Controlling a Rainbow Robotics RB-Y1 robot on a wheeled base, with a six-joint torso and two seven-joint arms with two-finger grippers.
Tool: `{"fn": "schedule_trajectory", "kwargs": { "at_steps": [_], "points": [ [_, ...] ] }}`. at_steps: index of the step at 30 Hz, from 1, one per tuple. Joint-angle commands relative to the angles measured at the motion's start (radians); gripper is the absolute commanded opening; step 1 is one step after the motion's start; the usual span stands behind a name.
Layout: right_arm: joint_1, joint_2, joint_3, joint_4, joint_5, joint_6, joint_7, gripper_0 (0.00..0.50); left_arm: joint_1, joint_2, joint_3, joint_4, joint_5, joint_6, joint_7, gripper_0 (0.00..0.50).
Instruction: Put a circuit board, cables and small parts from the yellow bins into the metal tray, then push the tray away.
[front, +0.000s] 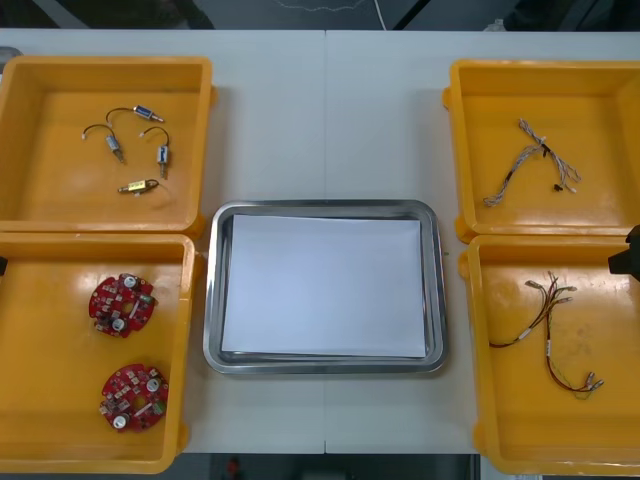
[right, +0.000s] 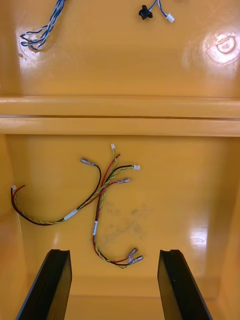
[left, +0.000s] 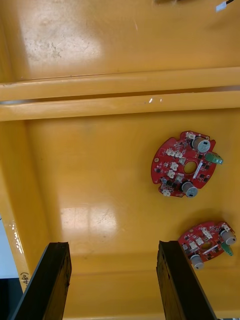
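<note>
- Right hand (right: 115, 252): two matte black fingers (right: 50, 285), flat slabs with squared tips and plain faces.
- Left hand (left: 112, 245): the same black, flat, square-tipped fingers (left: 47, 280).
- Front view, right edge of the frame: a small black angular piece of the right arm (front: 630, 255).

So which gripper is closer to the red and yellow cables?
Right. The right gripper hangs open above the red and yellow cables; the left gripper is across the metal tray, by the round red circuit boards.

Handwritten "480", rim of yellow bin (left: 22, 272)
</note>
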Motion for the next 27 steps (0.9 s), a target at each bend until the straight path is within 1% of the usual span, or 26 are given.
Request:
{"fn": "schedule_trajectory", "kwargs": {
  "at_steps": [1, 27],
  "points": [
    [0.005, -0.035, -0.030, -0.017, -0.009, 0.003, 0.015, 0.500, 0.016, 0.040, 0.031, -0.025, 0.007, 0.006, -0.026, 0.500],
    [0.005, -0.035, -0.030, -0.017, -0.009, 0.003, 0.015, 0.500, 0.016, 0.040, 0.031, -0.025, 0.007, 0.006, -0.026, 0.500]
  ]
}}
